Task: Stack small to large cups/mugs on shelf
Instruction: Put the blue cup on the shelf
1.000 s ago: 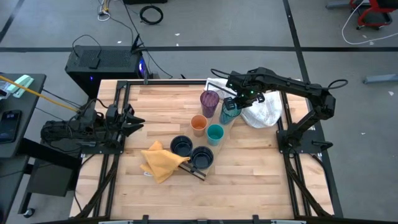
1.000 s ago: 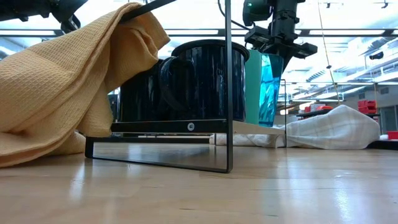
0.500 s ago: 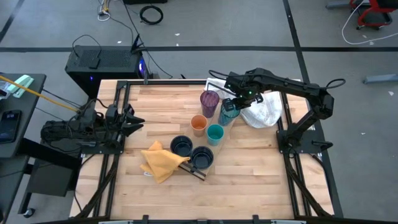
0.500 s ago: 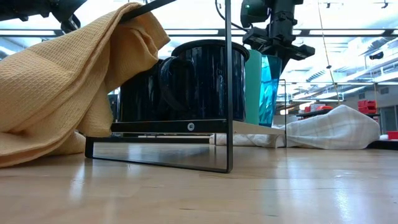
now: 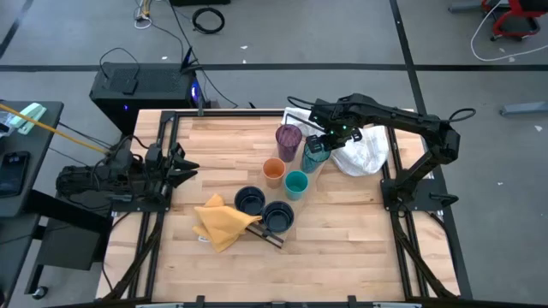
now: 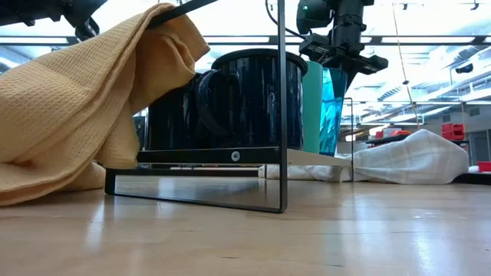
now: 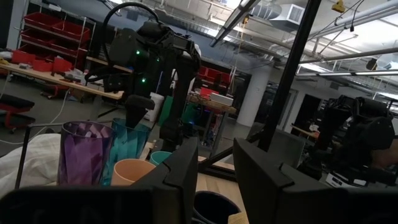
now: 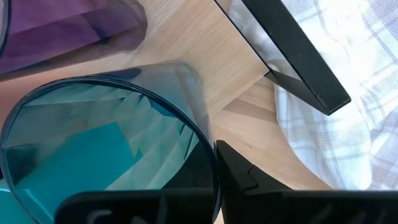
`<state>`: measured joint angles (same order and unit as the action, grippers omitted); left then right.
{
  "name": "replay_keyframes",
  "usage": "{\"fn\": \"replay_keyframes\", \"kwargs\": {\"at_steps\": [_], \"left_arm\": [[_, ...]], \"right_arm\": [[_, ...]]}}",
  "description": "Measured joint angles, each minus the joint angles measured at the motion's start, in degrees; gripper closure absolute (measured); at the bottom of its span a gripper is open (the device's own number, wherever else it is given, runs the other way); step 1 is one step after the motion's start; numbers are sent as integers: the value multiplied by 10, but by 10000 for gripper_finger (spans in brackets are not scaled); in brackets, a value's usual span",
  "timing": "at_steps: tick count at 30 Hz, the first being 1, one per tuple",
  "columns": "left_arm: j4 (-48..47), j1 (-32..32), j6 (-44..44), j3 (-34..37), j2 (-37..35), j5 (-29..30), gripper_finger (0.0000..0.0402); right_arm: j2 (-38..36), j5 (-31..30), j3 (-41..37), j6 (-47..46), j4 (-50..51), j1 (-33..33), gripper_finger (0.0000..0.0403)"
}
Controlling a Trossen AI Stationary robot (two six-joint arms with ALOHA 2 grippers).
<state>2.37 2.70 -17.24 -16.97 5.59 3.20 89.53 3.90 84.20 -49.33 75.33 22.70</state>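
Almost nothing has shifted over the last second: the right gripper (image 5: pixel 320 141) was already poised at the teal-blue patterned tumbler (image 5: pixel 316 152) and is seen in the same place, with only a slight settling of the arm. Its fingers are pressed nearly together, and in the right wrist view they are pinched on the tumbler's rim (image 8: pixel 186 134), one finger inside the wall and one outside, a grip likely chosen because the tumbler is too wide to be spanned. The tumbler is held upright at the far end of the light-wood shelf (image 5: pixel 301 175), just beside the purple tumbler (image 5: pixel 288 139), probably so that the tall vessels end the row. Six vessels can be counted in the high view: two tall tumblers, a small orange cup (image 5: pixel 273 171), a small teal cup (image 5: pixel 295 183) and two navy mugs (image 5: pixel 250 201), the second mug (image 5: pixel 278 216) lying nearer the shelf's other end. One yellow cloth (image 5: pixel 221 222) is draped against that end, and one white checked towel (image 5: pixel 363 152) lies on the table beyond the tumblers. The left gripper (image 5: pixel 184 163) is parked at the table's left edge, well apart from the cups, its fingers partly spread and nothing held.
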Motion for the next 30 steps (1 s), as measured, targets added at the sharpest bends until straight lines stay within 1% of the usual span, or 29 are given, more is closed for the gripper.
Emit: {"fn": "replay_keyframes", "kwargs": {"at_steps": [8, 24, 30], "left_arm": [[0, 0, 0, 0, 0, 0, 292], [0, 0, 0, 0, 0, 0, 292], [-1, 0, 0, 0, 0, 0, 292]], "right_arm": [[0, 3, 0, 1, -1, 0, 390], [1, 7, 0, 17, -33, -5, 342], [1, 9, 0, 23, -33, -5, 317]]}}
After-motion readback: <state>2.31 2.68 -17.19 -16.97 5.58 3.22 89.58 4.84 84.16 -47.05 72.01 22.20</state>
